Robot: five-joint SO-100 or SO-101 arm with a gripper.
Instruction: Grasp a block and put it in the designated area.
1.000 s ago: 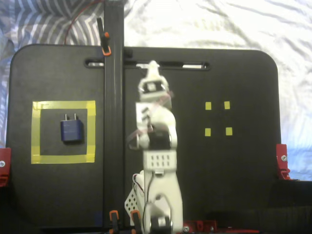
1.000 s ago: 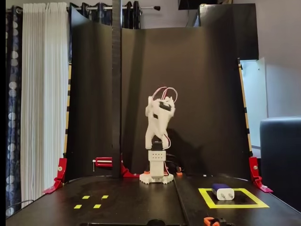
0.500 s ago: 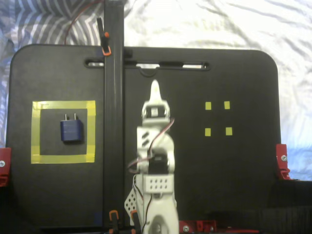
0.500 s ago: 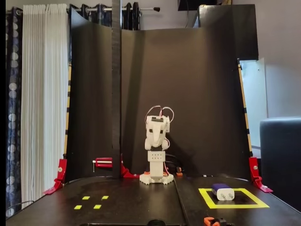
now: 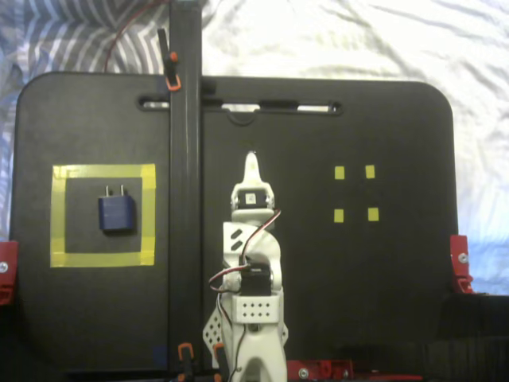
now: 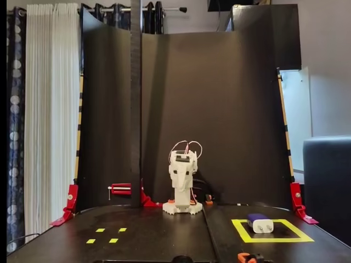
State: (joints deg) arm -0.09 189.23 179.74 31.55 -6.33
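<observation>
Inside the designated area on the left of the top-down fixed view sits the block, prongs pointing far. My gripper is folded mid-table, well apart; it's closed.

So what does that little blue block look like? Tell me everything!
The block is a small, dark blue box with two short silvery prongs on one end, like a plug. It looks like smooth plastic. In the other fixed view its prong end looks pale. It lies flat on the black board, inside the yellow tape square, not touching the tape. Nothing holds it.
</observation>
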